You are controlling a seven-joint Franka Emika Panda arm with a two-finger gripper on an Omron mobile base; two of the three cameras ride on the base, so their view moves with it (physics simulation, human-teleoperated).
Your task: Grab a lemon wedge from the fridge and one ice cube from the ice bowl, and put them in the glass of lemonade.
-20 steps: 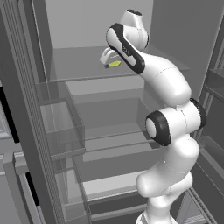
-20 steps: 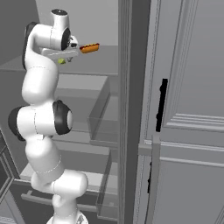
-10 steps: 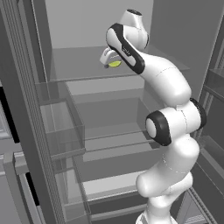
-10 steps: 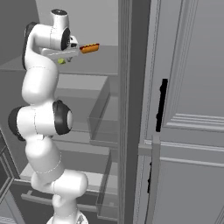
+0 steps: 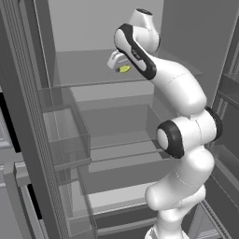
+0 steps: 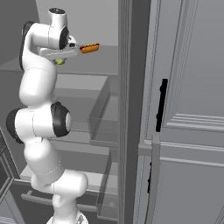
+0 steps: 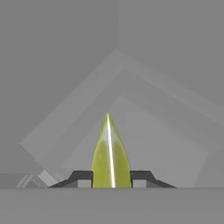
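Inside the open fridge (image 5: pixel 93 80), my gripper (image 5: pixel 119 65) reaches onto the top shelf. The lemon wedge (image 7: pixel 110 157), a yellow-green crescent, stands on edge between my two dark fingertips (image 7: pixel 83 176), which press against its sides. The gripper (image 7: pixel 111 178) is shut on it. From the left base view the wedge (image 5: pixel 124 69) peeks out just under the hand. From the right base view a sliver of the wedge (image 6: pixel 59 61) shows below the gripper (image 6: pixel 60 57). The glass of lemonade and the ice bowl are out of view.
A reddish-orange hot dog (image 6: pixel 89 47) lies on the same shelf (image 6: pixel 103 65), just right of the hand. Clear door bins (image 5: pixel 70 140) stand to the left, lower shelves and a drawer lie below. A panelled cabinet with a black handle (image 6: pixel 162 105) flanks the fridge's right side.
The arm and the wedge have shifted slightly on the top shelf. The fingers have drawn in against the wedge.
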